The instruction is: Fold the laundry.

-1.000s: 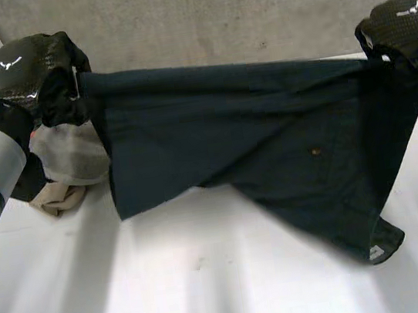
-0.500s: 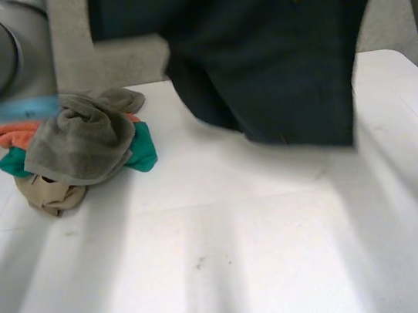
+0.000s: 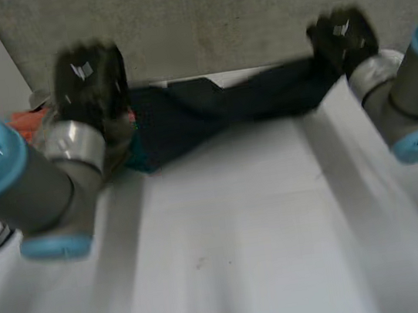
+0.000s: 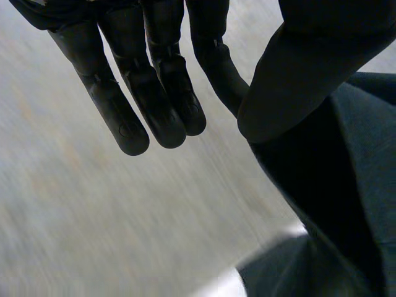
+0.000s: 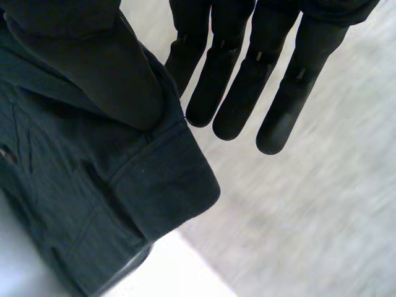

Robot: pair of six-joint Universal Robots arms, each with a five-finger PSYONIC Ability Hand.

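The dark garment (image 3: 225,107) is stretched in a long band between the two hands, low over the far part of the table (image 3: 232,262). Its lower edge is still swinging above the table, which suits laying it flat for the first fold.

The left hand (image 3: 89,76) holds one end of the garment and the right hand (image 3: 341,35) the other. The hands are well apart, probably to keep the cloth taut so that it lands without wrinkles.

In the left wrist view the fingers (image 4: 158,105) are straight and close together, and the thumb (image 4: 297,68) clamps the cloth against the side of the hand. The right wrist view shows the same grip mirrored: straight fingers (image 5: 235,93) held clear of the cloth and the thumb (image 5: 93,68) pinning a hemmed corner. This thumb grip leaves the fingers out of the way when the cloth meets the table.

Behind the garment's left end lies a pile of other laundry (image 3: 23,120), partly hidden by the left hand. A grey wall (image 3: 213,16) stands beyond the garment.
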